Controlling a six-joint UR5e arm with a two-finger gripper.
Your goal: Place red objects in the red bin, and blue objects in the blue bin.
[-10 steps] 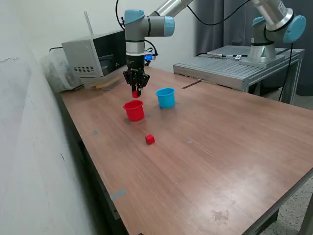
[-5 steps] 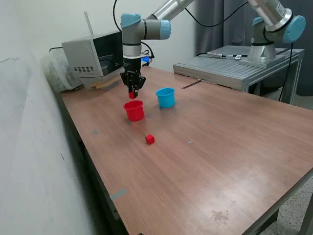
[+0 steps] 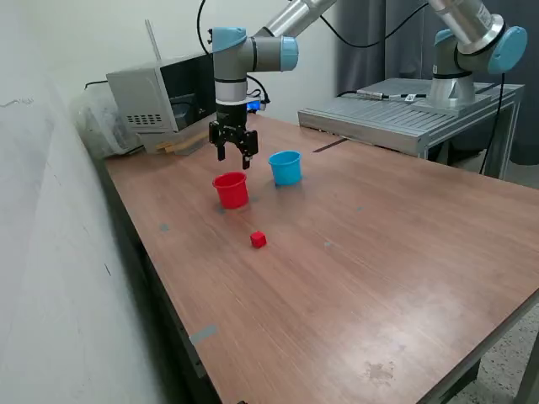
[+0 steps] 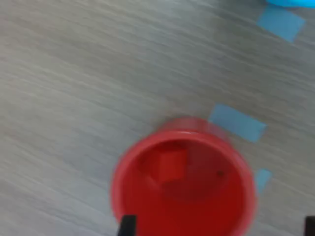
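My gripper hangs open and empty just above the red cup on the wooden table. In the wrist view the red cup is seen from above, with a red cube lying inside it. A second red cube lies on the table in front of the red cup. The light blue cup stands to the exterior view's right of the red cup. No dark blue cubes show; the inside of the blue cup is hidden. A fingertip shows at the wrist view's edge.
A grey box-shaped device stands at the back of the table. A second arm on a metal platform is at the back right. Blue tape patches mark the table near the red cup.
My gripper held a red cube above the red cup, then opened. The cube has dropped into the cup, and the fingers now stand spread apart.
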